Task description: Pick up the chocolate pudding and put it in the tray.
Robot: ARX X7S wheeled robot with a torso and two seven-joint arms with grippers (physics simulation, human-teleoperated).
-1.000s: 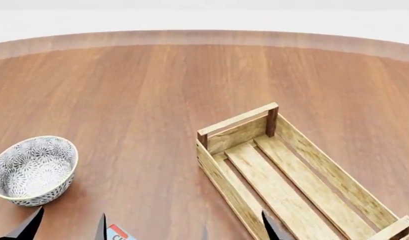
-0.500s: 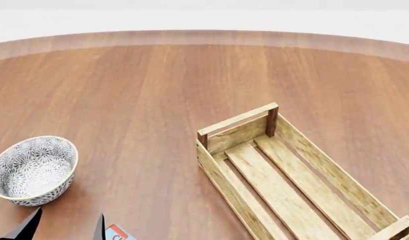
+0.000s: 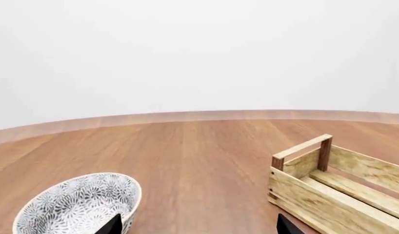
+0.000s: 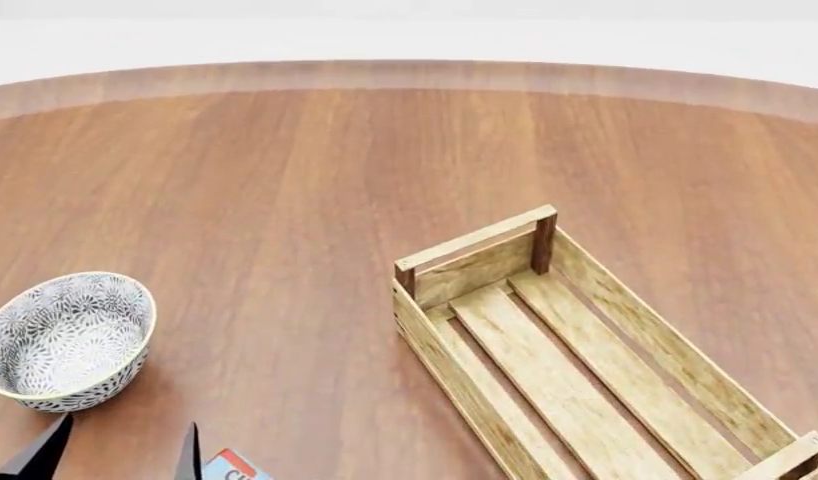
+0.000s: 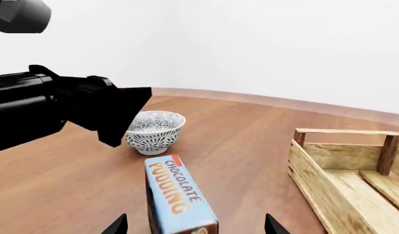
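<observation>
Wooden table [image 4: 302, 180] fills the head view. At eight o'clock stands one grey-white patterned bowl [image 4: 65, 340], and just beside it, at seven o'clock on the lower edge, the left gripper [image 4: 122, 455] shows two dark fingertips spread wide with nothing between them. Beside that, a sliver of the chocolate pudding [image 4: 233, 466] peeks in, lying on the table.

From the right wrist the one pudding carton [image 5: 176, 197] lies flat: a light-blue face with orange "CHOCOLATE PUDDING" lettering, dark brown sides, red trim at its far end. It lies between the two tips of the right gripper [image 5: 194, 225], which are set wide apart and not touching it.

At four to five o'clock in the head view sits one tray [image 4: 469, 385], a long light-wood slatted crate with dark corner posts, well apart from the carton.
</observation>
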